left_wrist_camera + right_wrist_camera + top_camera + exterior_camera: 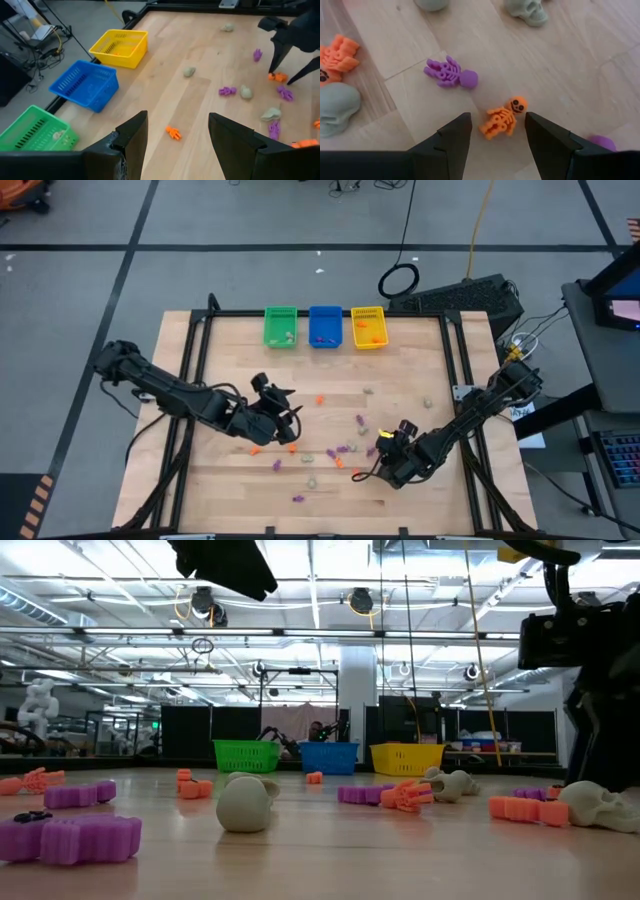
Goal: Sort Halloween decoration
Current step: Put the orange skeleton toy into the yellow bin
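three bins (325, 340); roughly twenty trinkets (359, 421) scattered, small to count.

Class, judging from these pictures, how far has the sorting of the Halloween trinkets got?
Early stage. Done: a few pieces lie in the green bin, blue bin and yellow bin. In hand: the open right gripper hovers over an orange skeleton. Left: many trinkets remain scattered on the table.

Four cameras, one table (420, 350)
Overhead looks straight down; low one skims the tabletop toward the bins (328, 756); wrist cameras hover close.
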Available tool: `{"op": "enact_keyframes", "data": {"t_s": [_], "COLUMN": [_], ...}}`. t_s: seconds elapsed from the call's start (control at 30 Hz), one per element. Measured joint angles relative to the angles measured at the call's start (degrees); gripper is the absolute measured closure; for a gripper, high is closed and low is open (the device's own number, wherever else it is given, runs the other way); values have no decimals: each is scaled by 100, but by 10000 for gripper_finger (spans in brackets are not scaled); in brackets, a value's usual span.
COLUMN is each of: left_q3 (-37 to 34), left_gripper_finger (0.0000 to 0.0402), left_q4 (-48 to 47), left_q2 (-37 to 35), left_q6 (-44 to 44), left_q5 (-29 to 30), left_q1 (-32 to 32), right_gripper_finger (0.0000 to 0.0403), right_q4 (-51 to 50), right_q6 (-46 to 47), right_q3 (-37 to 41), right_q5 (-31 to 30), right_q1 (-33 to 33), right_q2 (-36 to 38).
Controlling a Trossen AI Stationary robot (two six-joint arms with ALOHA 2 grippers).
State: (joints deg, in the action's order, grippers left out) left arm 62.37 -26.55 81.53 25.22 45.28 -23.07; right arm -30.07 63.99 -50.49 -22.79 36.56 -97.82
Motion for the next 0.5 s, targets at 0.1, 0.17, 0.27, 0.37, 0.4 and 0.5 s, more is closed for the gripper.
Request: {"op": "enact_keyframes", "data": {"t_s": [0.1,0.17,0.27,0.37,0.4,0.5], "left_q3": [0,0,0,0,0,0], "left_gripper_finger": [194,194,194,194,194,194], "left_q4": [96,79,92,90,90,85], "left_q2": [57,73,68,68,68,68], "left_q6": [2,2,6,8,8,11], "left_q5": [0,-8,-24,-29,-29,-34], "left_q1": [4,4,4,2,-4,-22], "right_gripper_finger": [228,238,259,281,288,309], "right_q4": [11,21,29,27,27,23], "right_q6": [-2,-2,-17,-24,-26,-44], "right_q3": [6,8,8,10,10,12], "right_q5": [8,9,17,24,24,24], "right_q1": [-2,-2,-2,-2,-4,-4], "right_q2": [22,23,22,22,20,20]}}
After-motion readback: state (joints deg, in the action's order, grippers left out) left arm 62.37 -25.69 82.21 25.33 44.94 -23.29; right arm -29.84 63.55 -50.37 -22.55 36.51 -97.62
